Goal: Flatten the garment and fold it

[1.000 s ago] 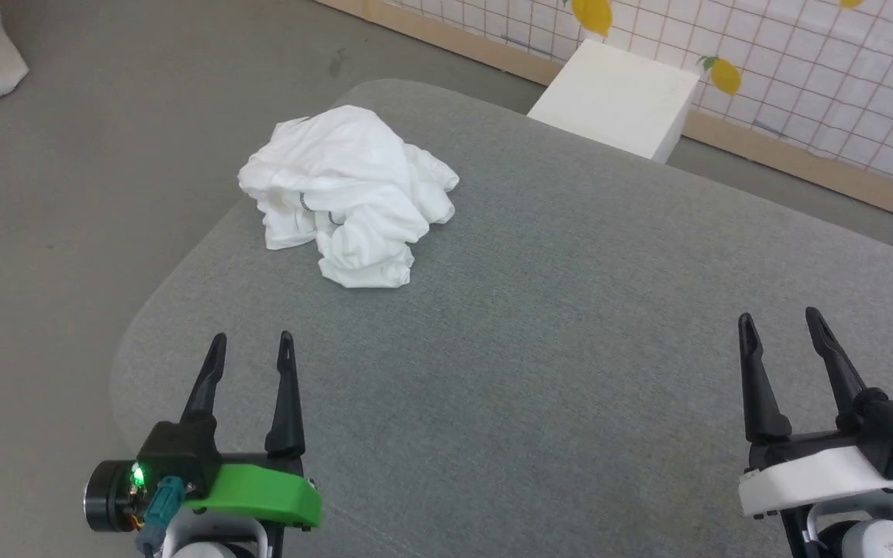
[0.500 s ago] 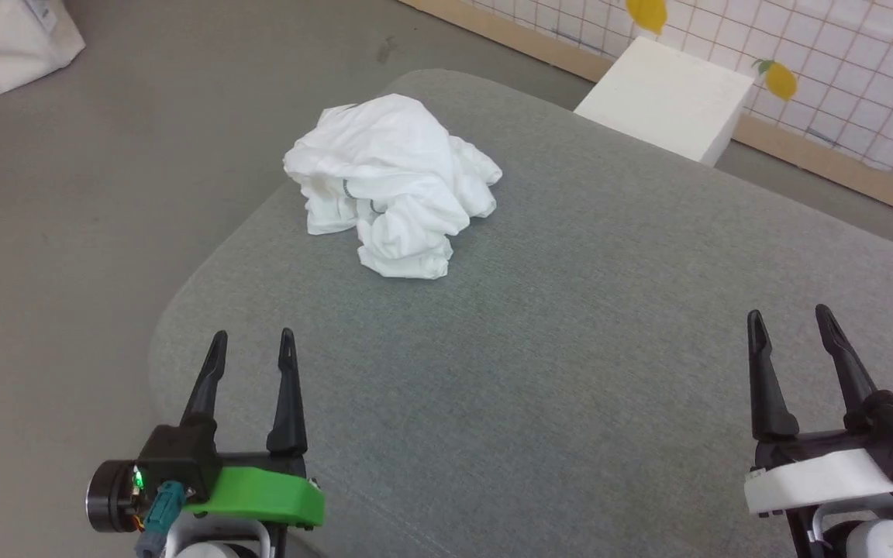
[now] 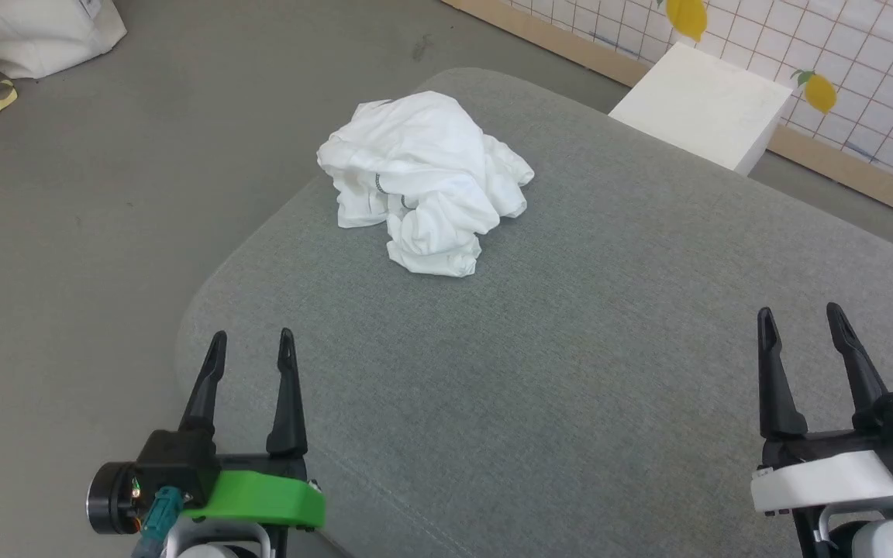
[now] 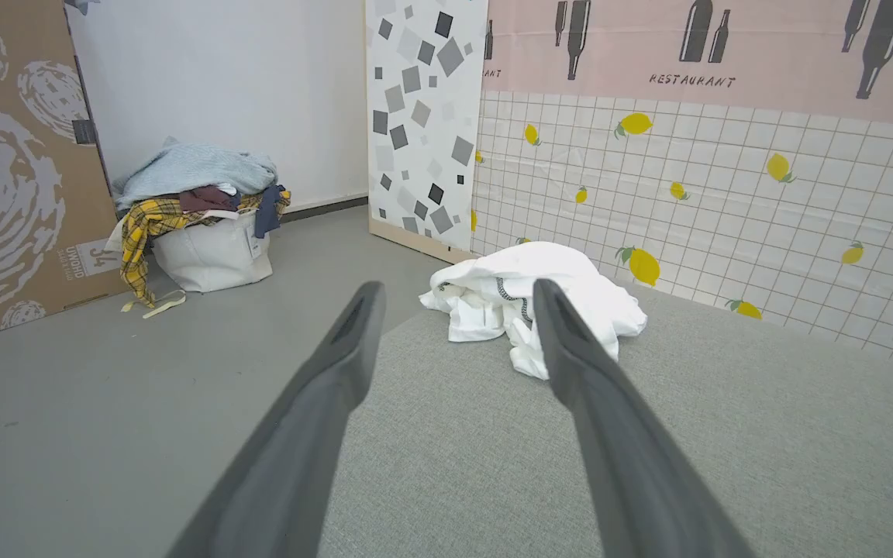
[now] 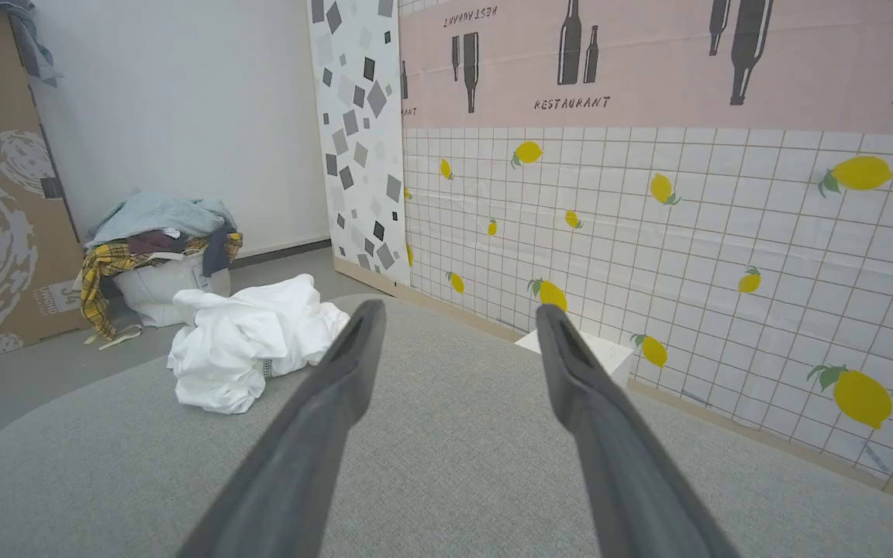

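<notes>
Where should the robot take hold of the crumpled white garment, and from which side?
Probably the bulging lobe of the garment nearest the robot, reached from the near side with the open left gripper: it juts out low on the grey surface.

Head camera high, facing down; wrist cameras low, facing wall (image 5: pixel 648 232); all share garment (image 3: pixel 423 182) on table (image 3: pixel 570 349).

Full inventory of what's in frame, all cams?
garment: one, white, crumpled heap on the pad's far left part
pad: one, grey fabric, under the garment
box: one, white, beyond the pad's far edge, by the wall
laundry bag: one, white, heaped with mixed clothes, on the floor
cardboard panel: one, brown with pale swirls, beside the bag
wall: white tiles, yellow lemons, pink band above
left claw: green housing, open, empty, over the pad's near-left edge
right claw: white housing, open, empty, near right
</notes>
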Controlling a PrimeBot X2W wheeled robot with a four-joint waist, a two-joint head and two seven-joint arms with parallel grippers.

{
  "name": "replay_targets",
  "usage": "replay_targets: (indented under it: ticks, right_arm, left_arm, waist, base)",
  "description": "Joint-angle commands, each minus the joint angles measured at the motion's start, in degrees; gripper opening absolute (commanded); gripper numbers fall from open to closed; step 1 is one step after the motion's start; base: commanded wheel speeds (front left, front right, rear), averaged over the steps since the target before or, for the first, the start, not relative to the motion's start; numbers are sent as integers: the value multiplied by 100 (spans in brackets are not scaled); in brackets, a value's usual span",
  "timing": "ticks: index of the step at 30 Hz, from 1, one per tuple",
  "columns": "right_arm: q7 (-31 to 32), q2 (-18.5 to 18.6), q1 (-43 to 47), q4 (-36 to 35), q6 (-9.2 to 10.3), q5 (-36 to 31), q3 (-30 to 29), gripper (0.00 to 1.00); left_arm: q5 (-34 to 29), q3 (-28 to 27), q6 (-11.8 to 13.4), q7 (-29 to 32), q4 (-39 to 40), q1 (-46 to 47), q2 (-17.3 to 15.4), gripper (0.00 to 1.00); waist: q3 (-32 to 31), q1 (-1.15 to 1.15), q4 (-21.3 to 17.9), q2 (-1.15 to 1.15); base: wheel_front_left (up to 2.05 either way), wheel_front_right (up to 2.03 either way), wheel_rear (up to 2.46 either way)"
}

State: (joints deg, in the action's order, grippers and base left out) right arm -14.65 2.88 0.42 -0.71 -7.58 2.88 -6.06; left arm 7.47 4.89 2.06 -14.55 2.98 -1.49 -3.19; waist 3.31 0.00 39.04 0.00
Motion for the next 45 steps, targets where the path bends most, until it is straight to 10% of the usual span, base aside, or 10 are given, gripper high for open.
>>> replay_targets:
  ticks: [1, 17, 33, 45]
  right_arm:
    - [-35, -1, 98, -31, 9, -28, -20, 100]
    - [60, -1, -24, -246, 9, -229, 26, 100]
    - [824, -1, -690, -1558, 9, -862, 351, 100]
    - [1139, -1, -1213, -2292, 9, -1108, 665, 100]
  left_arm:
    - [23, 21, -17, -45, 20, -85, 32, 100]
    - [591, -236, -502, -45, 305, 921, -69, 100]
    - [1159, -442, -897, 1681, -1074, 4253, -1520, 100]
    - [1475, -178, -945, 2381, -2684, 4934, -2144, 100]
  waist:
    - [-3, 0, 1, 0]
    - [414, 0, -331, 0]
    - [2061, 0, -1268, 0]
    - [3077, 0, -1868, 0]
  base:
    - [0, 0, 0]
    - [0, 0, 0]
    - [0, 0, 0]
    - [0, 0, 0]
